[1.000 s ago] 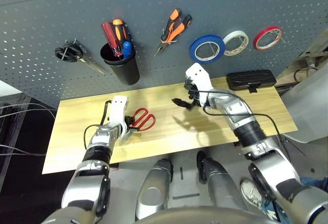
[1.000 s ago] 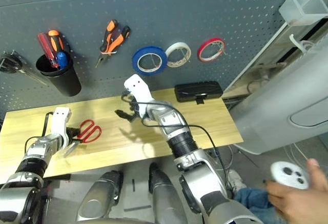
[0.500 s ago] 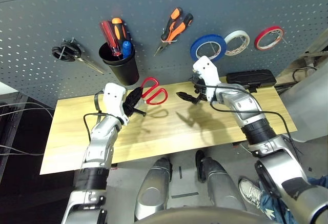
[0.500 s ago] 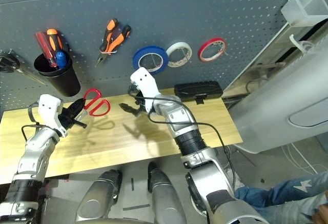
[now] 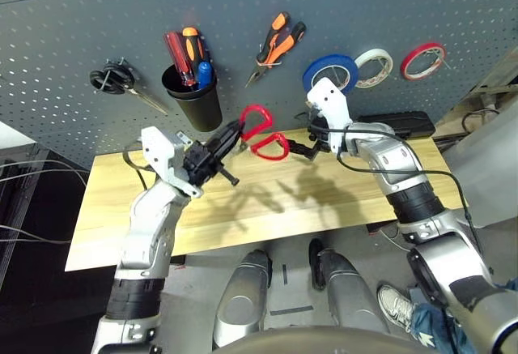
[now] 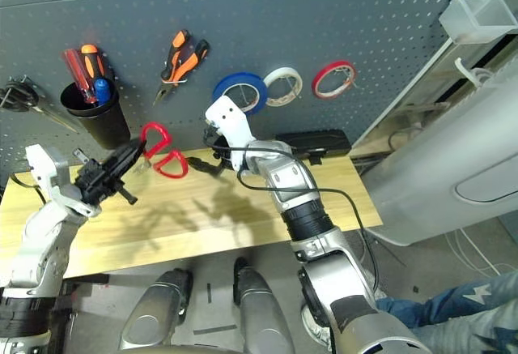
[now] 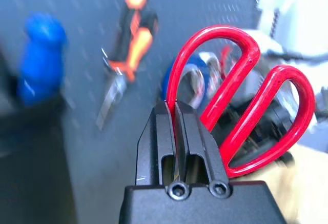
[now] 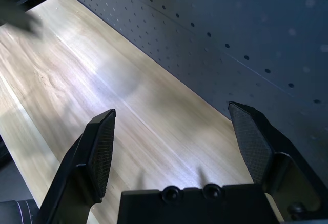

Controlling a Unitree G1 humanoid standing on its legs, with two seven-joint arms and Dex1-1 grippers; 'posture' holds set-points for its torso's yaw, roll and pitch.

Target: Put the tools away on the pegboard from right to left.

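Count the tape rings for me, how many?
3, all hanging in a row on the pegboard: blue tape ring, then white tape ring, then red tape ring.

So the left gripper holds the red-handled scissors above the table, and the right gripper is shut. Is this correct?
Not quite. The left gripper does hold the red-handled scissors above the table, but the right gripper is open, with nothing between its fingers, as the right wrist view shows.

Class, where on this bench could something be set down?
The wooden tabletop is bare apart from the black case at its back right. Crowded: the air at back centre, where the left gripper holds the red-handled scissors beside the open right gripper.
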